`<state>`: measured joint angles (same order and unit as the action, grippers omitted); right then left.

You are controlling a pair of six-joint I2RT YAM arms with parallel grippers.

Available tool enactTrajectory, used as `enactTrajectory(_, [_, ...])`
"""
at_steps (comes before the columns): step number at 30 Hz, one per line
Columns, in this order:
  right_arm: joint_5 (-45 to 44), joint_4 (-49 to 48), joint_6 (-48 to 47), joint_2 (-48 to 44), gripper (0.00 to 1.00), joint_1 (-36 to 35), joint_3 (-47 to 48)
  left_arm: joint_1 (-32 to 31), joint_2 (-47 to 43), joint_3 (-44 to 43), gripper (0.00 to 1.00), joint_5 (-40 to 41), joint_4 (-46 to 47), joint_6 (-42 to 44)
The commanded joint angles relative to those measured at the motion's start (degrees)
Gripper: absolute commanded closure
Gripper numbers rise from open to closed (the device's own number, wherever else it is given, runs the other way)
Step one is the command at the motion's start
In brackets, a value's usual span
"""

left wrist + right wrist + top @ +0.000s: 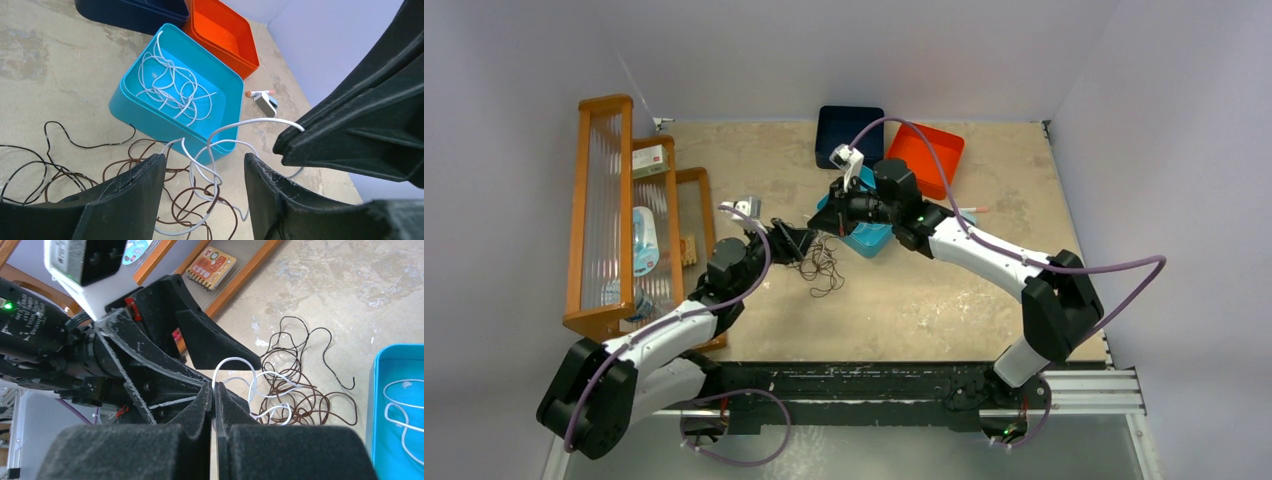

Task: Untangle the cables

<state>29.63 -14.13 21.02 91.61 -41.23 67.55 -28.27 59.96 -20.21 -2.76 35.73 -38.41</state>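
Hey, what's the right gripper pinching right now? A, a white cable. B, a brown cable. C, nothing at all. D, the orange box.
A: the right wrist view shows the right gripper shut on a white cable that loops out of the brown tangle.

I can't make out a single word or number. White print lines sit on the black wrist housing beside a green light, but they are too blurred for me. The label on the white camera block, the pictured card and the red-marked box all carry print too small to read.
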Motion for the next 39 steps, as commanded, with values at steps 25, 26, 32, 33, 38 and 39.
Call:
enactTrajectory(25, [-3.0,-4.2,0.3,-11.1,1.00,-0.1,5.3,-0.3,19.6,-0.1,0.73,2.4,5.0,-1.6])
enactTrajectory(26, [-4.0,-4.0,-0.1,-11.8,1.00,-0.1,5.4,-0.3,19.8,0.2,0.73,2.4,5.0,-1.7])
enactTrajectory(32, [-10.2,-3.1,-2.5,-16.5,1.00,0.4,5.9,-0.3,20.6,1.6,0.76,2.9,5.8,-1.9])
enactTrajectory(33, [-10.9,-2.9,-2.9,-16.9,1.00,0.6,6.2,-0.3,20.6,1.8,0.76,3.0,5.8,-2.0])
enactTrajectory(38, [-15.1,-1.2,-5.9,-19.0,1.00,1.0,8.1,-0.3,21.4,2.1,0.78,3.3,6.1,-2.0])
enactTrajectory(39, [-16.2,-0.7,-6.6,-19.3,1.00,1.1,8.6,-0.3,21.5,2.2,0.78,3.4,6.1,-2.1])
